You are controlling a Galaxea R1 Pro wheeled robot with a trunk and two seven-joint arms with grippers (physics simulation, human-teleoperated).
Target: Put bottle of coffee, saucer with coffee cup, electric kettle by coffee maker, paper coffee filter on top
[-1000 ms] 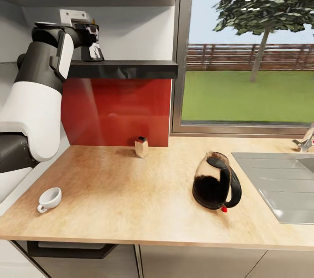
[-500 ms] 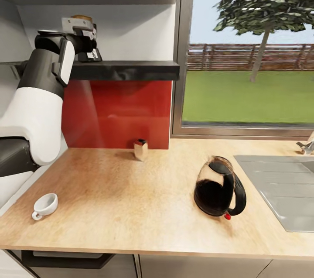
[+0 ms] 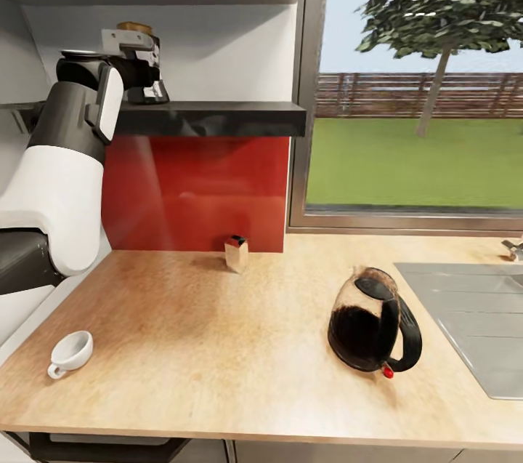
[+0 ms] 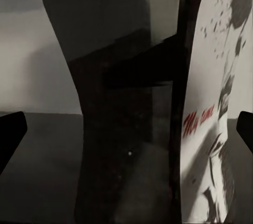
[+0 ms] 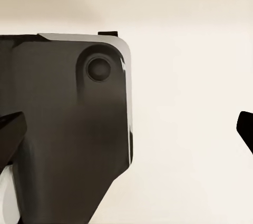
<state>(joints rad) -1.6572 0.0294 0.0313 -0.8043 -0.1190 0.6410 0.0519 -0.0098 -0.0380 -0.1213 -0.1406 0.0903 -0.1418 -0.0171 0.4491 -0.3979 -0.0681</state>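
The left tool (image 3: 147, 74) hides most of the coffee bottle (image 3: 136, 28).

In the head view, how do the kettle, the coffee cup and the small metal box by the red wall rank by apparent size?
1. Kettle, clearly largest.
2. Coffee cup and small metal box: alike; the cup is nearer, so unranked.

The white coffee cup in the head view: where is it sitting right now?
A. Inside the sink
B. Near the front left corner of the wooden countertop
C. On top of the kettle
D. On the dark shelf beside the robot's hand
B: the coffee cup lies on the wooden countertop near its front left corner, well apart from the electric kettle and the sink.
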